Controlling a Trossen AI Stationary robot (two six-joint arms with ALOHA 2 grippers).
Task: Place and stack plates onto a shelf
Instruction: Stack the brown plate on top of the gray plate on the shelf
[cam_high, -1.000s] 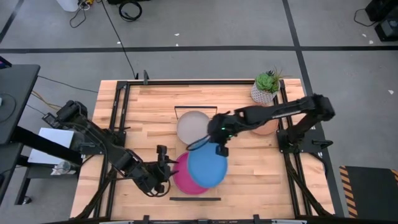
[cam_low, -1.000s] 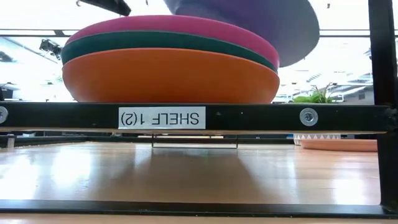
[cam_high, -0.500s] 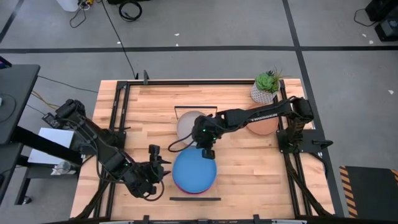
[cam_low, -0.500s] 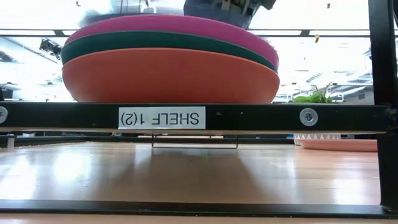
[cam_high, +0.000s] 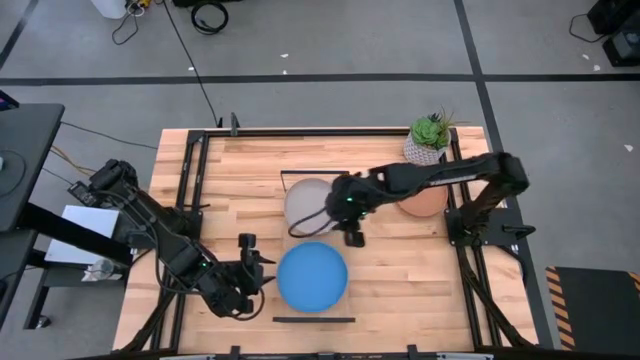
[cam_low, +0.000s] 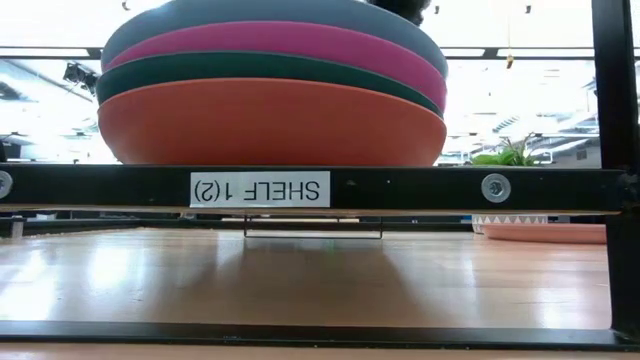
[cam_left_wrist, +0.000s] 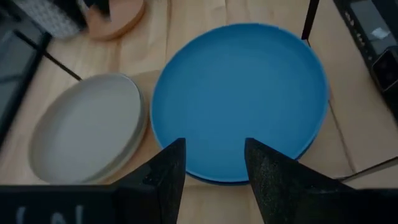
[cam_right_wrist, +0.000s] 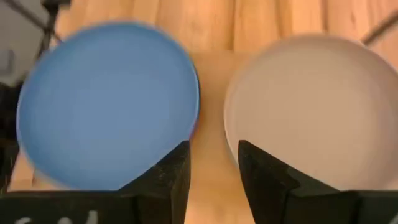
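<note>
**Blue plate is on the pile**

The blue plate (cam_high: 312, 277) lies on top of the pile at one end of the shelf (cam_high: 288, 175). The right pincer (cam_high: 352, 237) hangs just past it, fingers apart and empty. The left pincer (cam_high: 247, 268) waits beside the pile, fingers apart too. I think the next job is the terracotta plate (cam_high: 424, 202) near the plant (cam_high: 430, 138), out on the table (cam_high: 240, 165).

Grey floor (cam_high: 330, 50) crossed by dark tape lines (cam_high: 300, 78); black cables (cam_high: 208, 16) lie there, with bright windows (cam_low: 540, 100) behind.
</note>
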